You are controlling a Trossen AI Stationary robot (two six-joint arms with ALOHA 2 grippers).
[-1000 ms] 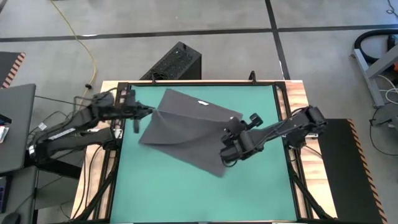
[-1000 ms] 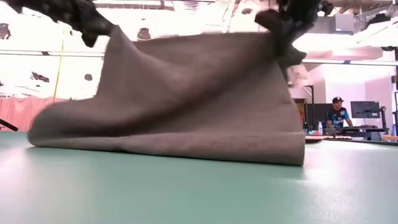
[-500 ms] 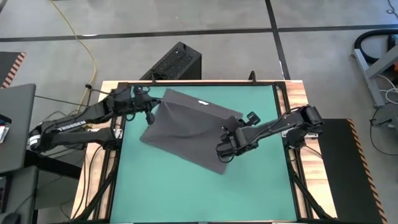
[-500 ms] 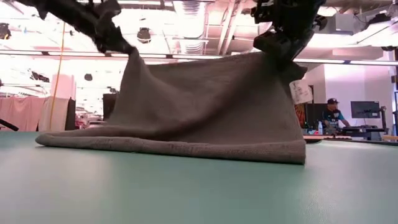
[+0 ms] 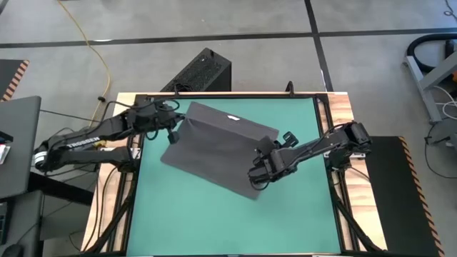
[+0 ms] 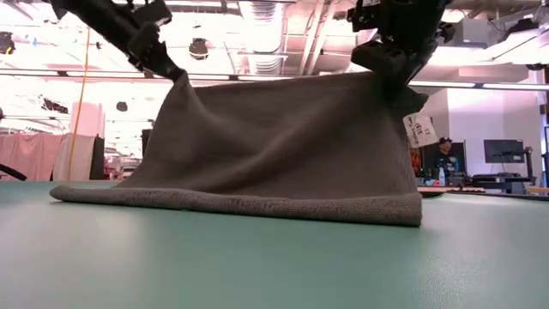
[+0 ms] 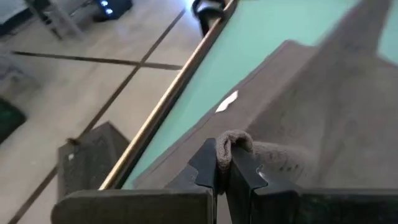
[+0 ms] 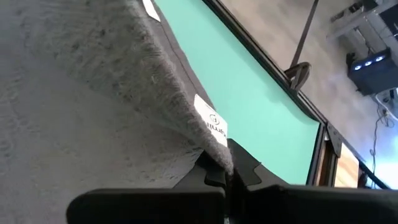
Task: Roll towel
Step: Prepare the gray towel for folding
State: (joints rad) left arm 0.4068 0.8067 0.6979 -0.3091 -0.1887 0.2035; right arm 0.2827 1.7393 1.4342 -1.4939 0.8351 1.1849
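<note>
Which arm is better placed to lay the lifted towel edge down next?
Neither alone, probably: the left gripper and right gripper each have jaws shut on a raised corner of the towel, so they should lower together.

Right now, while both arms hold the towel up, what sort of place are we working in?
Most likely a robotics lab or workshop. The low view shows an open ceiling with ducts, and a person at a desk with a monitor. The high view shows bare concrete floor around the green table.

Grey towel point(image 5: 214, 146) lifted, draped, seemingly folded.
</note>
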